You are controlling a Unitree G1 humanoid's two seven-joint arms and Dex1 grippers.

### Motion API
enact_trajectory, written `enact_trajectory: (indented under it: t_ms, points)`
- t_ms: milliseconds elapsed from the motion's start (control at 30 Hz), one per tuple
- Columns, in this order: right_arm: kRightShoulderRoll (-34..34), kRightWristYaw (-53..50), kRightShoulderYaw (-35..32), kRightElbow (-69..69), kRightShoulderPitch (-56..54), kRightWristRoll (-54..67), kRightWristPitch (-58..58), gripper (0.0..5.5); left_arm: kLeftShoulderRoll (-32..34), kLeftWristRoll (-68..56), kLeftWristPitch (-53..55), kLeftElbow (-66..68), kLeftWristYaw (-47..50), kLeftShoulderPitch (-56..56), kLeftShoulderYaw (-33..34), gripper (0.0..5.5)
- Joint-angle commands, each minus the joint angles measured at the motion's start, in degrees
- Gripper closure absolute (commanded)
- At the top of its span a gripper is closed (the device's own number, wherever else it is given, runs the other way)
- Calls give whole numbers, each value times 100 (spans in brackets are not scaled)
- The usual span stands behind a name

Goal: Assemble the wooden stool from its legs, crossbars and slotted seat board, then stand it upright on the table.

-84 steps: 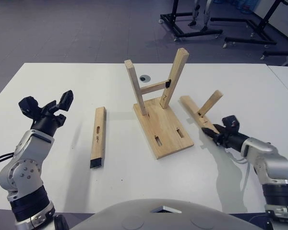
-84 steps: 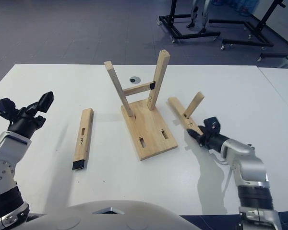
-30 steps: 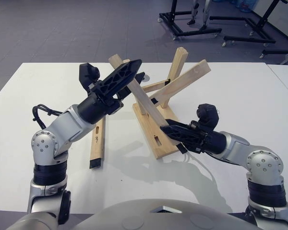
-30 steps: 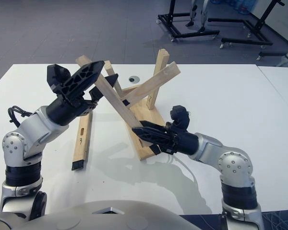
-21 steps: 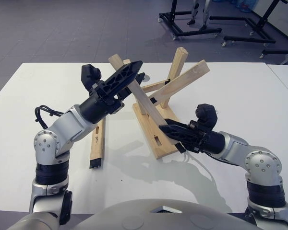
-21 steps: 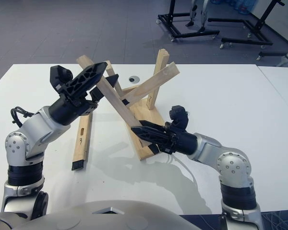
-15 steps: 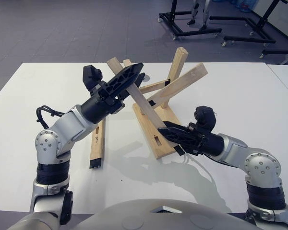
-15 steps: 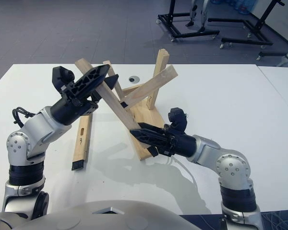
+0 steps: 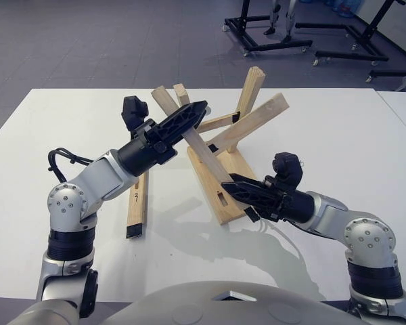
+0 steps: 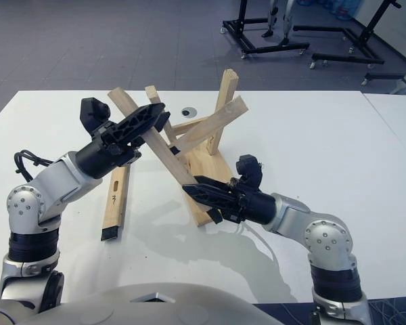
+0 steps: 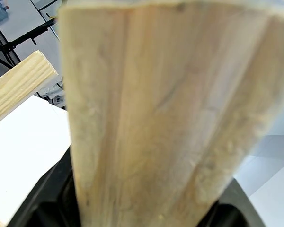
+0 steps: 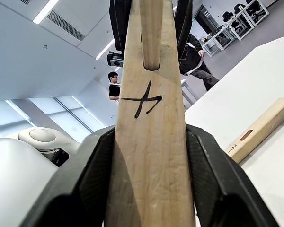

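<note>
While it slants over the flat slotted wooden seat board (image 9: 242, 175), the pale wooden stool leg (image 9: 206, 156) with its crossbar (image 9: 257, 116) is clamped at both ends — left hand (image 9: 193, 115) high and far, right hand (image 9: 233, 187) low and near, above the white worktop (image 9: 338, 135).

my arms (image 9: 88, 186) are silver-grey shells with black bands at round joints; a black cable (image 9: 59, 160) loops at the frame's middle left. left gripper (image 9: 201, 108) and right gripper (image 9: 228, 182) are matte black, long, tapered.
</note>
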Motion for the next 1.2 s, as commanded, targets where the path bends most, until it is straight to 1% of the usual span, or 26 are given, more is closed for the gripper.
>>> enact_trajectory:
  t_ms: [33, 233, 333, 433, 500, 633, 767, 900, 1000, 1067, 1200]
  points:
    - [-95, 57, -39, 57, -58, -177, -106, 251, 86, 82, -13, 5, 83, 102, 36, 342]
    - [-225, 168, -100, 162, 9, -194, -90, 145, 187, 294, 39, 55, 15, 79, 70, 344]
    - [-581, 381, -410, 406, 47, -314, -80, 91, 341, 561, 89, 72, -133, -27, 143, 344]
    - [-1052, 730, -724, 765, -34, -708, -191, 44, 603, 1297, 152, 13, -581, -153, 165, 345]
    - [-1261, 930, -863, 1084, -182, -944, -271, 11, 724, 2083, 70, -205, -989, -198, -1, 345]
    - [-1412, 1159, -897, 1410, -339, -1365, -393, 10, 621, 3724, -378, -553, -1598, -443, -461, 346]
    - [-1304, 1180, -919, 1412, -241, -1536, -435, 10, 257, 4797, -755, -873, -1669, -563, -849, 346]
    - [-1288, 1173, -978, 1491, -145, -1683, -461, 10, 110, 5396, -889, -983, -1872, -543, -1059, 346]
    - [-1332, 1208, -1036, 1589, -133, -1764, -438, 10, 140, 6003, -1102, -846, -2243, -363, -1320, 346]
    - [-1319, 1192, -1094, 1567, -72, -1779, -420, 10, 97, 6228, -1185, -738, -2460, -234, -1442, 346]
    - [-1267, 1191, -1055, 1598, -142, -1835, -365, 10, -101, 6392, -1243, -610, -2577, 38, -1455, 346]
